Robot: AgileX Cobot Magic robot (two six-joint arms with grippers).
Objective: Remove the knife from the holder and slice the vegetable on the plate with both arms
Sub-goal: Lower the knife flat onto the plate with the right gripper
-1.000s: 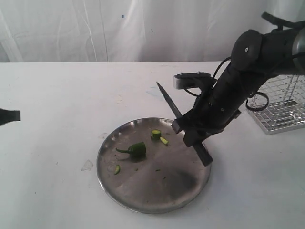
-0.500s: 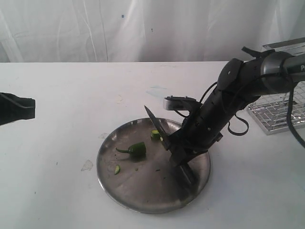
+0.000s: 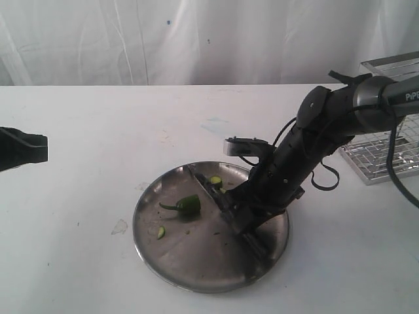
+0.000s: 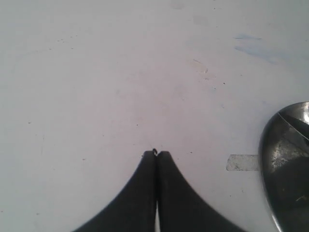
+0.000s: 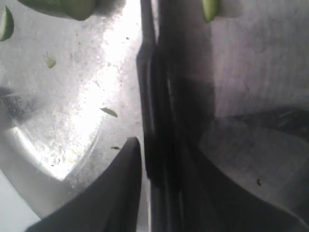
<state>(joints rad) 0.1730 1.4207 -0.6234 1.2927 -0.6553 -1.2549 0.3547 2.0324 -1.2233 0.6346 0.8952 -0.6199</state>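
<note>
The black knife (image 3: 208, 190) lies low across the steel plate (image 3: 196, 265), its blade tip near the far rim. My right gripper (image 3: 239, 210) is opening on its handle. The dark green chilli (image 3: 188, 205) with its curved stem sits left of the blade, and pale cut rounds (image 3: 215, 180) lie just right of it. In the right wrist view the knife (image 5: 153, 92) runs between my fingers (image 5: 123, 193) over the plate (image 5: 72, 106), with the chilli (image 5: 63, 5) at the edge. My left gripper (image 3: 26, 149) hangs shut and empty (image 4: 155, 153) over bare table, left of the plate (image 4: 285, 169).
The chrome wire holder (image 3: 386, 147) stands at the right edge behind the right arm. Another cut round (image 3: 160, 231) lies near the plate's left rim. A pale tape patch (image 4: 243, 162) marks the table beside the plate. White curtain backs the table.
The right arm has come down and leftward, bringing the knife from raised and tilted to nearly flat on the plate beside the chilli. The left gripper edged in from the left, then held still.
</note>
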